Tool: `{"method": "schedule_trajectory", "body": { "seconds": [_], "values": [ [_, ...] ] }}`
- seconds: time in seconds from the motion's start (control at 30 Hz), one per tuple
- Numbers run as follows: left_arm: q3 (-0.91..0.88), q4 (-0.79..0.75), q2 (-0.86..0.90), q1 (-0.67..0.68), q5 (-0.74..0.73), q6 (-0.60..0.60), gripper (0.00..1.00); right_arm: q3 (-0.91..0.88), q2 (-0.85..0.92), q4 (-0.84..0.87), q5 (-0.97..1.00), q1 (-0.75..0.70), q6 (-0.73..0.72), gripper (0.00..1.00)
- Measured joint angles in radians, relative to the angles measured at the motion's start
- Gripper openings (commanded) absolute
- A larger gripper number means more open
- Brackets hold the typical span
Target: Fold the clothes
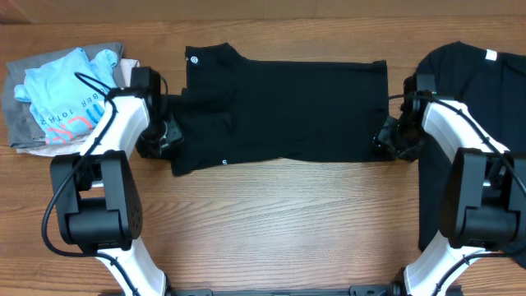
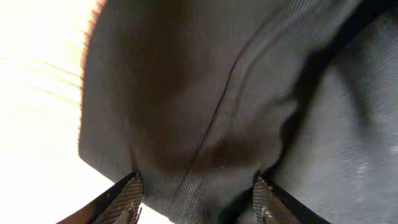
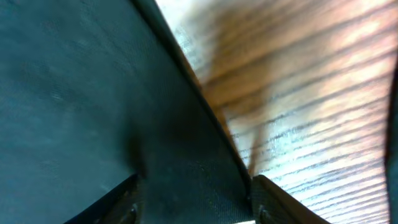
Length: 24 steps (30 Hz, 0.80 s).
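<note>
A black T-shirt (image 1: 279,111) lies folded into a wide band across the middle of the table, with a small round white logo (image 1: 195,58) at its top left corner. My left gripper (image 1: 168,136) sits at the band's lower left end. In the left wrist view its jaws stand apart (image 2: 196,199) over rumpled black fabric (image 2: 186,93), not pinching it. At the lower right end is my right gripper (image 1: 386,140), also open (image 3: 196,199), with the shirt's edge (image 3: 74,93) lying between its fingers.
A second black shirt (image 1: 468,74) lies spread at the right edge, under the right arm. A pile of light blue and grey clothes (image 1: 66,99) sits at the far left. Bare wood table (image 1: 279,222) runs along the front.
</note>
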State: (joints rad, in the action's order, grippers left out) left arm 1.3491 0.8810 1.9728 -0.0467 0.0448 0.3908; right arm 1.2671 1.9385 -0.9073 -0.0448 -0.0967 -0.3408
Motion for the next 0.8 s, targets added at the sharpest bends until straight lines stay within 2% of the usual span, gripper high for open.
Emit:
{"method": "schedule_trajectory", "body": {
  "seconds": [0.2, 0.27, 0.4, 0.47, 0.57, 0.63, 0.8],
  "values": [
    [-0.046, -0.016, 0.0, 0.0, -0.007, 0.0, 0.58, -0.038, 0.0, 0.025, 0.003, 0.0, 0.0, 0.5],
    [-0.055, -0.019, 0.0, 0.0, -0.008, 0.0, 0.57, -0.047, -0.006, 0.033, 0.007, 0.0, -0.001, 0.44],
    [-0.074, -0.047, -0.006, 0.0, -0.014, 0.003, 0.53, -0.061, -0.014, 0.041, 0.016, -0.001, 0.0, 0.27],
    [-0.091, -0.07, -0.015, 0.0, -0.017, 0.004, 0.47, -0.064, -0.015, 0.039, 0.014, -0.001, 0.0, 0.19],
    [-0.117, -0.112, -0.03, 0.0, -0.016, 0.016, 0.27, -0.065, -0.015, 0.037, 0.0, -0.001, -0.001, 0.07],
    [-0.131, -0.127, -0.038, 0.0, -0.011, 0.023, 0.18, -0.065, -0.015, 0.035, -0.007, 0.0, -0.001, 0.04],
    [-0.141, -0.115, -0.045, 0.0, -0.007, 0.023, 0.13, -0.065, -0.016, -0.002, -0.01, 0.0, -0.011, 0.04]
  ]
}}
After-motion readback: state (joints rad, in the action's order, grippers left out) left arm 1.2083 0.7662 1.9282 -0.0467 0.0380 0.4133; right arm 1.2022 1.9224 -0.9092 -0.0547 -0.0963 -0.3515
